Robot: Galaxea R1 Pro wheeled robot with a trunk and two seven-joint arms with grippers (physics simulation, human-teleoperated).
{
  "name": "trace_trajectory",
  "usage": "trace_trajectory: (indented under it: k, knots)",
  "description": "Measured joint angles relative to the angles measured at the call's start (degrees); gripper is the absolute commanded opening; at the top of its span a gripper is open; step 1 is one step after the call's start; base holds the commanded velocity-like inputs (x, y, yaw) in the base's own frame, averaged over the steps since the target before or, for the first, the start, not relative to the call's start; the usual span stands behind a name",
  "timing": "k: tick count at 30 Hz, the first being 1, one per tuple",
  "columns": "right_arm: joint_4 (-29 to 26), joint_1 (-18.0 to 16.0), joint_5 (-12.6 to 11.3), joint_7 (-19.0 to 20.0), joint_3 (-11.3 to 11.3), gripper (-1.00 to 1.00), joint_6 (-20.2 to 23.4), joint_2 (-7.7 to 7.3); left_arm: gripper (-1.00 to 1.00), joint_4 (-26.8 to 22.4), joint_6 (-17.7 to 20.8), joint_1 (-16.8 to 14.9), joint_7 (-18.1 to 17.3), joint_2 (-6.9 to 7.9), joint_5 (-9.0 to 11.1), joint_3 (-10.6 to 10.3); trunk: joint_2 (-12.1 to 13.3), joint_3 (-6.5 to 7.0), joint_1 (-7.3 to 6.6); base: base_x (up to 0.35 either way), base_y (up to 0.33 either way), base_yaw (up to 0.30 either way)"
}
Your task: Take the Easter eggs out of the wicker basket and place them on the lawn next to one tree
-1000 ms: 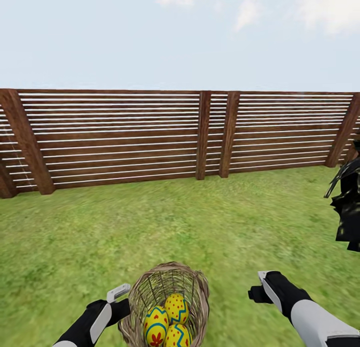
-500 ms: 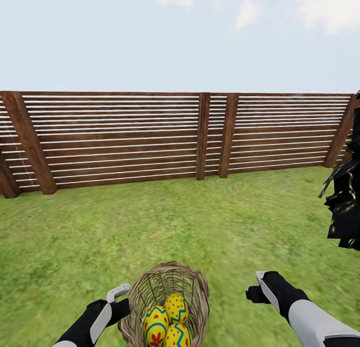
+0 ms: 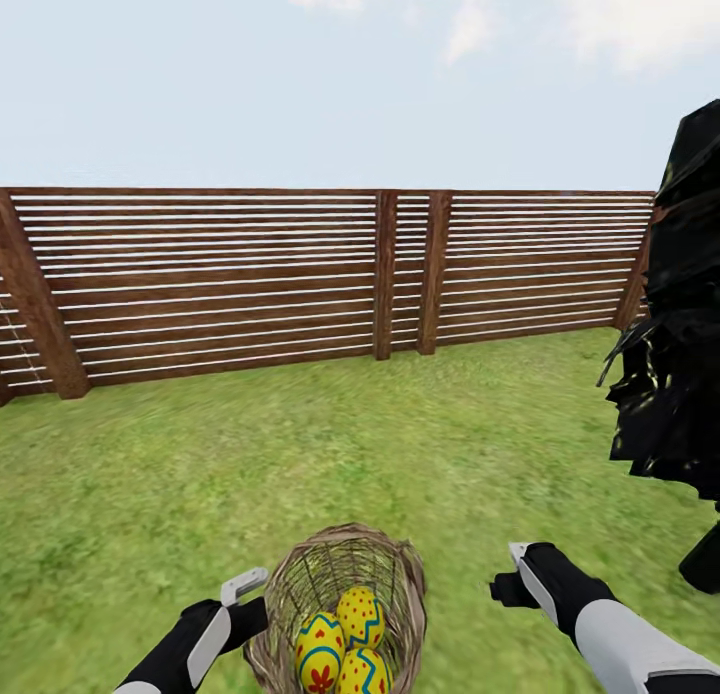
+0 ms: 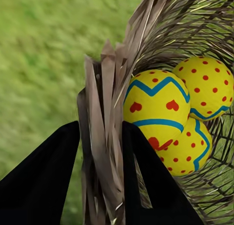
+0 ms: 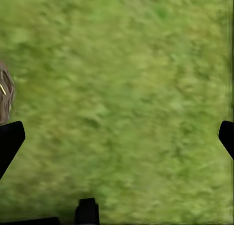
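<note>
Left wrist view: left pincer (image 4: 100,178) clamps wicker basket (image 4: 109,113) wall; three Easter eggs (image 4: 157,108) inside; right pincer (image 5: 117,137) wide open, empty.

A brown slatted wooden fence (image 3: 300,274) is running across the far side of the grass (image 3: 300,454), with pale sky (image 3: 300,74) and thin clouds lying above it. A dark, blocky-leaved plant (image 3: 675,324) is standing at the right edge, partly covering the fence
</note>
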Motion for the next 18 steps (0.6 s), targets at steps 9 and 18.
trace_trajectory:
  k: [9,18]
  knots:
    - [0.0,0.0,0.0,0.0,0.0,1.0,0.0,0.0,-1.0,0.8,-0.1,0.0,0.0,-0.06,0.2,0.0,3.6,1.62,-1.98,0.0,0.0,-0.3]
    - [0.0,0.0,0.1,0.0,0.0,1.0,0.0,0.05,-1.0,0.8,-0.1,0.0,0.0,-0.01,0.2,0.2,7.2,3.24,-3.96,0.0,0.0,-0.3]
